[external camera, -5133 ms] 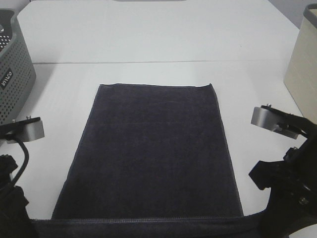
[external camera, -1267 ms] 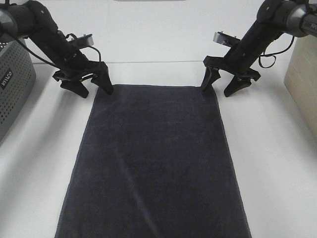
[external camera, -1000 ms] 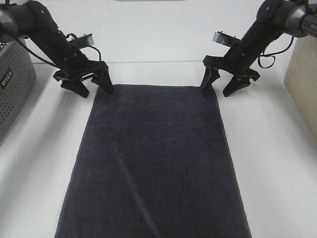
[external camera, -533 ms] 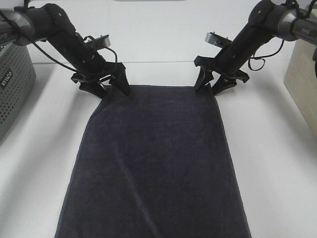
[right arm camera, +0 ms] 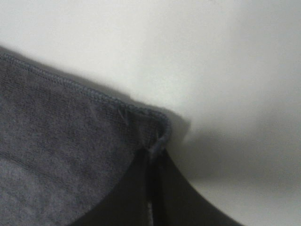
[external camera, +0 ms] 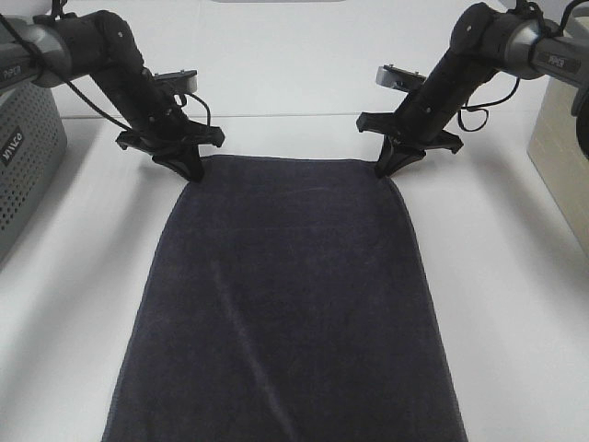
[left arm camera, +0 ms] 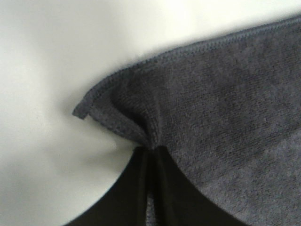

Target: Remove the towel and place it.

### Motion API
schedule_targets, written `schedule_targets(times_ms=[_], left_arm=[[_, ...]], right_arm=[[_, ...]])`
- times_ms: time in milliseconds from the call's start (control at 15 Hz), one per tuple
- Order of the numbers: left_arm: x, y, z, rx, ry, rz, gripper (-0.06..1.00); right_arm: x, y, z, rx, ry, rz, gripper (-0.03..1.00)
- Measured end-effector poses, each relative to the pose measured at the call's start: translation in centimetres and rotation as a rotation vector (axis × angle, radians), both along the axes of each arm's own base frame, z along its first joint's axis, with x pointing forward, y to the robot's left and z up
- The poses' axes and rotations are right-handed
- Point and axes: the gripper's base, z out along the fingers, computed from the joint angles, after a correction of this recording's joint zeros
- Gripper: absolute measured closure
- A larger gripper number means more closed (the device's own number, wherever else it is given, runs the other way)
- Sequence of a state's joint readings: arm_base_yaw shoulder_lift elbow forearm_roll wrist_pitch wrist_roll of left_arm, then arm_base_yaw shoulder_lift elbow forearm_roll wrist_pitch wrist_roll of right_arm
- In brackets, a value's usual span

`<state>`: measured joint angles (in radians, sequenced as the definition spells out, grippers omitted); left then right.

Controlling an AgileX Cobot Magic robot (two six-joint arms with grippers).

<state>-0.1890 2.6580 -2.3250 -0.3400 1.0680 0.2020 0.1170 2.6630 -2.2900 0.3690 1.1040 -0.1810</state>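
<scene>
The towel (external camera: 290,295), a dark charcoal terry cloth, lies flat on the white table, running from the front edge to mid-table. My left gripper (external camera: 192,174) is shut on the towel's far left corner. The left wrist view shows that corner (left arm camera: 127,117) bunched into the closed tips of the left gripper (left arm camera: 151,153). My right gripper (external camera: 386,171) is shut on the far right corner. In the right wrist view the hemmed corner (right arm camera: 157,129) is puckered between the closed tips of the right gripper (right arm camera: 151,153).
A grey perforated basket (external camera: 23,166) stands at the left edge of the table. A beige container (external camera: 566,138) stands at the right edge. White tabletop (external camera: 294,83) stretches behind the towel.
Both grippers, open and straddling the far corners a second ago, have moved slightly inward and closed on the corners. The towel's far edge has puckered at both ends.
</scene>
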Motion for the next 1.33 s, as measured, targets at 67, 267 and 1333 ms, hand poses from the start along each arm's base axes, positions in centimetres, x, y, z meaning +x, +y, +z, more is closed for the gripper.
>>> schedule_targets(times_ms=[67, 267, 1333], left_arm=[[0.1, 0.0, 0.1, 0.003, -0.01, -0.008, 0.93], [1.0, 0.0, 1.1, 0.014, -0.088, -0.021, 0.93], [4.8, 0.6, 4.3, 0.056, -0.565, 0.054, 0.93]], right_arm=[[0.0, 0.0, 0.0, 0.0, -0.005, -0.002, 0.96], [1.2, -0.1, 0.6, -0.018, -0.098, -0.012, 0.96], [5.9, 0.4, 5.7, 0.043, -0.632, -0.055, 0.96]])
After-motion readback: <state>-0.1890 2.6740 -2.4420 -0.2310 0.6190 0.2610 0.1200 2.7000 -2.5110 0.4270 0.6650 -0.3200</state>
